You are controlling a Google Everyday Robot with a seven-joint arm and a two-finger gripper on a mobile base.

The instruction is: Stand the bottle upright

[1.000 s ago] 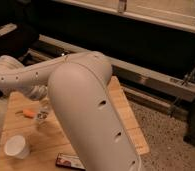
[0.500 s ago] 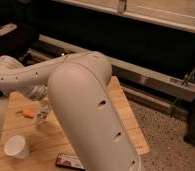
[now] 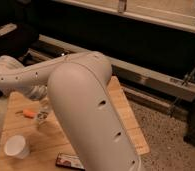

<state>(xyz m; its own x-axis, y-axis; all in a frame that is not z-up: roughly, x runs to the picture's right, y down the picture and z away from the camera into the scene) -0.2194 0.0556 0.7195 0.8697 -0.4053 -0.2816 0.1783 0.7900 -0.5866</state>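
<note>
The see-through bottle [image 3: 41,118] is on the wooden table [image 3: 122,112], just right of a small orange carrot-like object [image 3: 28,113]. I cannot tell whether it is upright or tilted. My gripper [image 3: 42,103] is at the end of the white arm [image 3: 86,100], right above the bottle and partly hidden by the forearm. The arm comes in from the front and its big elbow covers the middle of the table.
A white paper cup [image 3: 16,146] stands near the table's front left. A dark flat packet [image 3: 68,161] lies at the front edge. A metal rail [image 3: 156,80] runs behind the table, and speckled floor [image 3: 166,135] lies to the right.
</note>
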